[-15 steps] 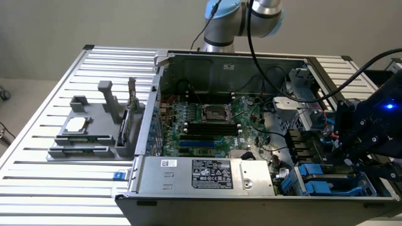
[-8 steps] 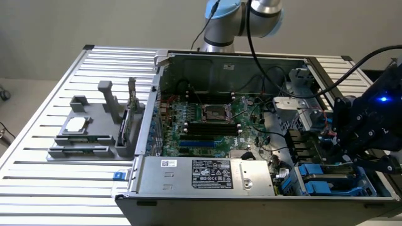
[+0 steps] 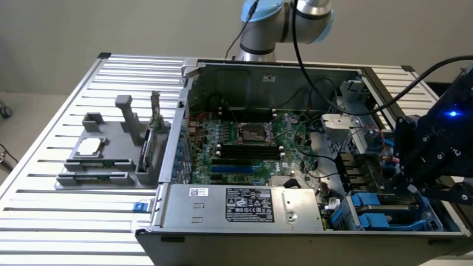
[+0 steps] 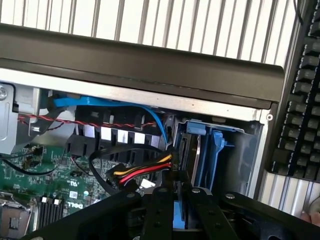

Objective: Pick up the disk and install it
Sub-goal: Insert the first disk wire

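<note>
The disk (image 4: 196, 152) stands on edge in the drive bay at the corner of the open computer case. Its silver metal side and blue carrier bracket face the bay wall. My gripper (image 4: 181, 194) reaches down onto the disk's near end. Its two black fingers (image 4: 161, 210) are closed on either side of a strip of the blue carrier. In the exterior view the gripper (image 3: 411, 188) hangs over the bay at the exterior view's right, above blue carrier parts (image 3: 373, 213).
A red, yellow and black power cable (image 4: 142, 172) and a blue data cable (image 4: 110, 104) run next to the bay. The silver power supply box (image 3: 244, 205) and motherboard (image 3: 247, 144) take up the case. A grey parts fixture (image 3: 103, 158) and a keyboard (image 4: 300, 100) lie outside it.
</note>
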`<state>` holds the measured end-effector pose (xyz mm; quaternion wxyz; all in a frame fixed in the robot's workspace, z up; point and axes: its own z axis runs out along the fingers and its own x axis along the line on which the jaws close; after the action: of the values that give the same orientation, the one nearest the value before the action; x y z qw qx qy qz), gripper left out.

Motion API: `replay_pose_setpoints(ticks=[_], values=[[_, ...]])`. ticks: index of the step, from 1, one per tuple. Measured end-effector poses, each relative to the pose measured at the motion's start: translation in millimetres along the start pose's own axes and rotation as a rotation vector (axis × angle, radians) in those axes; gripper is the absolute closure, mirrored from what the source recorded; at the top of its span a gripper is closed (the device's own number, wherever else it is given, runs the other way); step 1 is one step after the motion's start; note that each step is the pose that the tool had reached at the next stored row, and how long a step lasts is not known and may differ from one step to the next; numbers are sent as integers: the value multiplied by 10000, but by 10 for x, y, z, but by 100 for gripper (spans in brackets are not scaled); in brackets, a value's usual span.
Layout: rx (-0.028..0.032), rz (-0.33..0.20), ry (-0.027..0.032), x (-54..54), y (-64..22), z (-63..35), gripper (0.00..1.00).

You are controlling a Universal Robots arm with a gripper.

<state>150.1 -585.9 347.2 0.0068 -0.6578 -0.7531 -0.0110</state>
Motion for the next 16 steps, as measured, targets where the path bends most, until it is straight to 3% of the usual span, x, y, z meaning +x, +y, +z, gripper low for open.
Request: replay_pose_setpoints(ticks=[3, 8, 16], values=[[12, 191, -72, -2, 13, -1, 84], [47, 547, -139, -2, 22, 0, 84], [207, 793, -375, 7, 60, 3, 84]])
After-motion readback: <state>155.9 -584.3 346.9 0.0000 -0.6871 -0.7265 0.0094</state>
